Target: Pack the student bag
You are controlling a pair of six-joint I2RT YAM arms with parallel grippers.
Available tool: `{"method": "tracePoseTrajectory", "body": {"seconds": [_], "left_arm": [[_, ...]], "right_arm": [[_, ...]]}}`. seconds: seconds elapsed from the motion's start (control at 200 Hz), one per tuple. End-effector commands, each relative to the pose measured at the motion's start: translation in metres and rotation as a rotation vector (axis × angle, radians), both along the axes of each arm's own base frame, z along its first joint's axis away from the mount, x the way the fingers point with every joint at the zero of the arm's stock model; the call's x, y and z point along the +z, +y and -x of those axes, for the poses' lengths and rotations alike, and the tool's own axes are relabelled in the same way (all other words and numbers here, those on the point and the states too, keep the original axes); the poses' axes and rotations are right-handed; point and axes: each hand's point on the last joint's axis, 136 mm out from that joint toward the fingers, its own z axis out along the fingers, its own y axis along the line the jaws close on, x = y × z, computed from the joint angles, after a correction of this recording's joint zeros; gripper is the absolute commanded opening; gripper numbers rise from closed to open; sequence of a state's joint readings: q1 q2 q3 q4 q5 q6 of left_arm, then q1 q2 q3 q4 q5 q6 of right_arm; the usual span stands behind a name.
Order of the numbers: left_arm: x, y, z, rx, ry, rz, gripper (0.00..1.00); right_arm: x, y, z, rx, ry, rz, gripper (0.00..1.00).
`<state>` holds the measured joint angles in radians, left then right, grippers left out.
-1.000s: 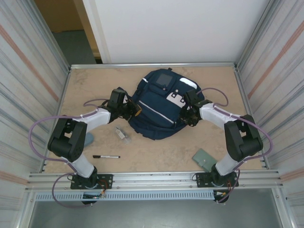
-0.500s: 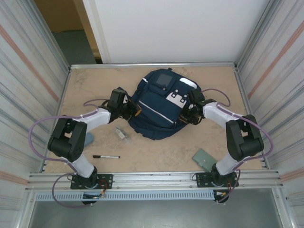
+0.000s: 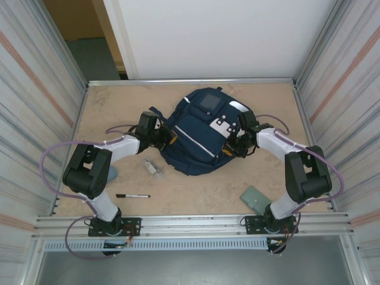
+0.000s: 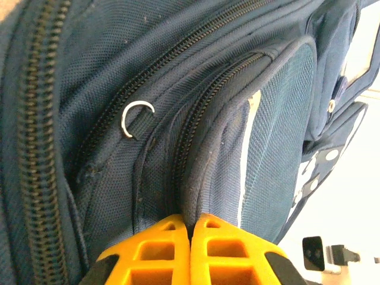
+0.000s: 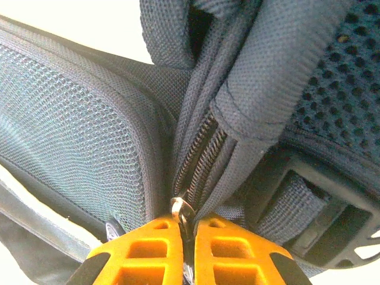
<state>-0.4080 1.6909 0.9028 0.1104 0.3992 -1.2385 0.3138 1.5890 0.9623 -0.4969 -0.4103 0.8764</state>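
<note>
Seam fold of bag (image 4: 148, 119) nipped between left jaws, pressed together; right jaws pinching zip pull (image 5: 181, 209). Probably one side anchored so zip can be drawn open for packing. Buckle (image 5: 314, 219) crowding zip. Bag lying mid-counter (image 3: 196, 190) between arms. Loose near front: pen (image 3: 133, 195), green pad (image 3: 255, 199); farther in, clear item (image 3: 152, 167).

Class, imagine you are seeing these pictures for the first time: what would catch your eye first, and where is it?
The navy bag lies mid-table, pinched from both sides: the left gripper is shut on its left edge, the right gripper on its right. Up close, the right gripper's orange fingers clamp a metal zip pull. A pen lies loose near the left arm's base.
</note>
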Motion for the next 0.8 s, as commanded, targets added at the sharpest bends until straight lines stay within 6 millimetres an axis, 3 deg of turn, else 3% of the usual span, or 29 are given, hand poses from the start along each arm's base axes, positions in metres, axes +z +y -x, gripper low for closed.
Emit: {"method": "tracePoseTrajectory", "body": {"seconds": [0.0, 0.16, 0.441, 0.491, 0.526, 0.571, 0.697, 0.797], "left_arm": [[0.004, -0.017, 0.004, -0.038, -0.005, 0.035, 0.0], [0.006, -0.016, -0.003, -0.03, -0.018, 0.034, 0.0], [0.021, -0.021, -0.059, -0.182, -0.152, -0.014, 0.0], [0.026, -0.02, -0.064, -0.201, -0.179, -0.024, 0.15], [0.029, -0.017, -0.065, -0.206, -0.186, -0.038, 0.25], [0.033, -0.012, -0.063, -0.21, -0.191, -0.058, 0.32], [0.046, -0.002, -0.046, -0.248, -0.186, -0.13, 0.36], [0.049, -0.012, -0.024, -0.317, -0.17, -0.144, 0.37]], "right_arm": [[0.01, 0.025, 0.017, 0.052, 0.036, -0.086, 0.09], [0.01, 0.019, 0.014, 0.048, 0.037, -0.078, 0.12], [0.019, 0.001, 0.014, 0.099, -0.017, 0.015, 0.22], [0.02, -0.005, 0.014, 0.148, -0.05, 0.067, 0.24], [0.019, -0.012, 0.015, 0.187, -0.065, 0.136, 0.26], [0.02, -0.022, 0.017, 0.253, -0.101, 0.238, 0.27], [0.029, -0.024, 0.024, 0.478, -0.208, 0.444, 0.33], [0.034, -0.024, 0.02, 0.583, -0.245, 0.543, 0.34]]}}
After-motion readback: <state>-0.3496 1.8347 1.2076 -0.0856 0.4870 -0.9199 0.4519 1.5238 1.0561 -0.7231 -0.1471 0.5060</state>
